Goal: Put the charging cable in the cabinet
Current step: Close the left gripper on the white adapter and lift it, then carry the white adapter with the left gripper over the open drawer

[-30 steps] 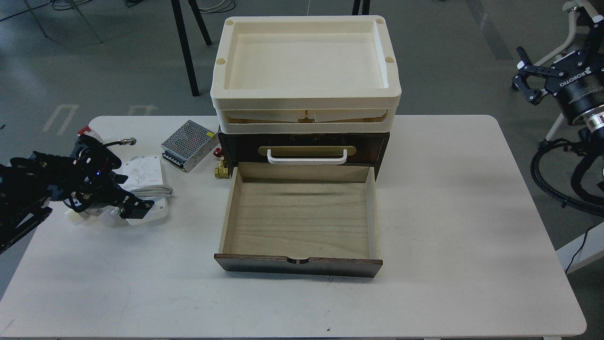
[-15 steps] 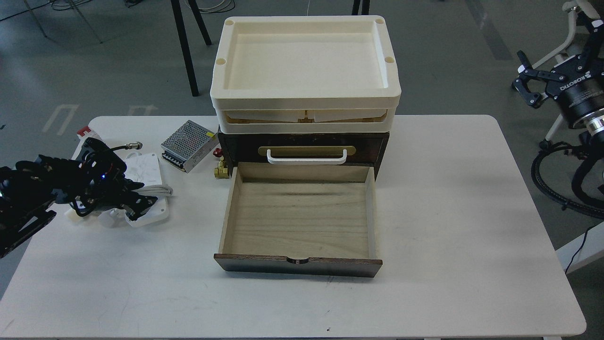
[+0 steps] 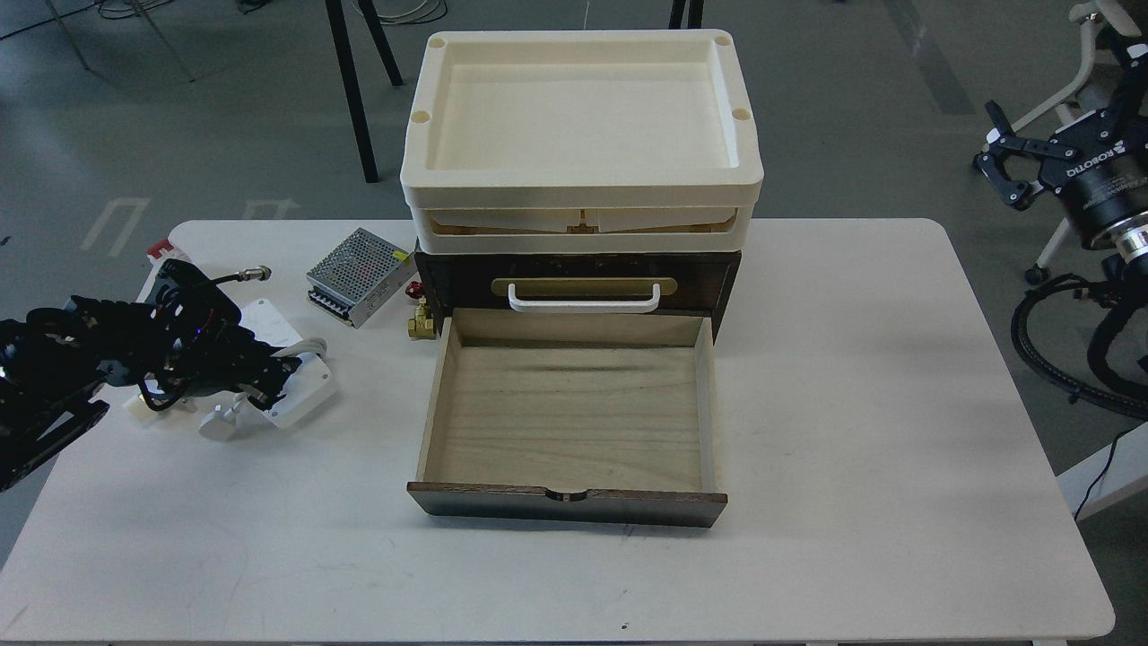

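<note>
Looking down from the head cam at a white table [image 3: 852, 431]. Far left: the black left arm reaches in from the edge, its left gripper [image 3: 265, 381] low over the table and closed on the charging cable [image 3: 300, 390], a long white rectangular block w/ pale grey cord wrapped around it. The block sits tilted, one corner raised; its white plug end [image 3: 220, 422] lies on the tabletop just in front. Behind the arm, a small white-and-red block [image 3: 161, 247] near the table's back-left corner. Next over, a silver perforated power supply box [image 3: 360, 276], then a small brass fitting [image 3: 420, 323] beside the cabinet [image 3: 574, 278]. Centre: the dark brown cabinet w/ cream tray top; its pale wood drawer [image 3: 569, 417] is pulled out toward the viewer. Far right, well off the table: the right gripper [image 3: 1009, 166], fingers spread apart, holding nothing.
</note>
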You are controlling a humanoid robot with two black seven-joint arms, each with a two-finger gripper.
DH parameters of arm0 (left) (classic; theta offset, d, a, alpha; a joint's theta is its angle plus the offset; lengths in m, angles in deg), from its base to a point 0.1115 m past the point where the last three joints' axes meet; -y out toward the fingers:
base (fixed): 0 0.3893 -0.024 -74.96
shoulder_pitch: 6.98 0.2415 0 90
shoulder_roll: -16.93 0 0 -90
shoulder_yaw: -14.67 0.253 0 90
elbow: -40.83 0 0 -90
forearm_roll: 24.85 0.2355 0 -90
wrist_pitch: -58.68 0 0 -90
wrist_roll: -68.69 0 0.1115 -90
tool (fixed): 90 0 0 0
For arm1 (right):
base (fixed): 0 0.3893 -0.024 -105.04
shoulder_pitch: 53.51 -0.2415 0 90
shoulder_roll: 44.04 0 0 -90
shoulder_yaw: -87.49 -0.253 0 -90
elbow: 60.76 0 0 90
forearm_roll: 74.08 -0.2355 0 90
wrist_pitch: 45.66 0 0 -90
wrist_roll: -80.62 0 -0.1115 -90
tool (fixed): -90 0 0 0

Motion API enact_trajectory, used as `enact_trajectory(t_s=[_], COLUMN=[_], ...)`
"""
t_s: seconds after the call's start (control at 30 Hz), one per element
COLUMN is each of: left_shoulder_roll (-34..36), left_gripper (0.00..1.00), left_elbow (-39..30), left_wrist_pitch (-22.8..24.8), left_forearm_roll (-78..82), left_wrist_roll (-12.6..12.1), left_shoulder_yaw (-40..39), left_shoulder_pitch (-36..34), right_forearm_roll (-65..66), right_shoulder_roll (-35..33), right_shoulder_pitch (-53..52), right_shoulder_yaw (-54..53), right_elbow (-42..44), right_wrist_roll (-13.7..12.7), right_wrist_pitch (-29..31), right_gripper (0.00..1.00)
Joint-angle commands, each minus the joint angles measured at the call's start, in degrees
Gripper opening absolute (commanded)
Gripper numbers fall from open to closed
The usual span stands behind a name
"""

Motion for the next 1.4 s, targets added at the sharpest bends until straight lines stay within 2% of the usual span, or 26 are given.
enact_trajectory(t_s=[0.0,0.1,0.3,0.43,0.5,0.6,0.8,0.97,1.13,1.37], left_shoulder_roll=[1.27,6.79,21.46,30.34,33.6,35.02,29.58,21.06,13.32,5.76], left_gripper=[0.0,0.0,0.0,0.0,0.0,0.0,0.0,0.0,0.0,0.0], left_elbow=[-3.2,-10.13,-33.24,-47.04,-53.99,-60.33,-61.05,-59.56,-53.24,-39.62], left_wrist_pitch=[-0.4,0.22,5.31,6.37,7.77,9.18,9.01,10.94,11.91,12.52], left_forearm_roll=[-0.35,-1.67,-5.36,-8.52,-12.55,-16.69,-22.23,-27.77,-28.3,-27.95], left_wrist_roll=[0.0,0.0,0.0,0.0,0.0,0.0,0.0,0.0,0.0,0.0], left_shoulder_yaw=[0.03,-0.23,-0.58,-2.07,-3.56,-5.15,-5.85,-7.17,-7.17,-6.56], left_shoulder_pitch=[-1.82,-2.53,-5.52,-6.05,-6.05,-6.05,-5.96,-5.96,-5.26,-5.08], right_forearm_roll=[0.0,0.0,0.0,0.0,0.0,0.0,0.09,0.09,0.09,0.09], right_shoulder_roll=[0.0,0.0,0.0,0.0,0.26,0.44,0.18,0.09,-0.09,-0.09], right_shoulder_pitch=[0.3,0.3,0.3,0.3,0.3,0.3,0.3,0.3,0.3,0.39], right_shoulder_yaw=[-0.45,-0.8,-0.81,-0.98,-1.16,-1.16,-1.16,-1.33,-1.33,-1.33], right_elbow=[0.0,0.08,0.26,0.61,1.66,2.72,2.9,2.98,2.9,2.98], right_wrist_roll=[0.0,0.0,0.0,0.0,-0.09,-0.09,-0.09,-0.09,-0.09,-0.09], right_wrist_pitch=[0.0,0.0,0.0,0.0,0.0,0.0,0.0,0.0,0.0,0.0], right_gripper=[1.0,1.0,1.0,1.0,1.0,1.0,1.0,1.0,1.0,1.0])
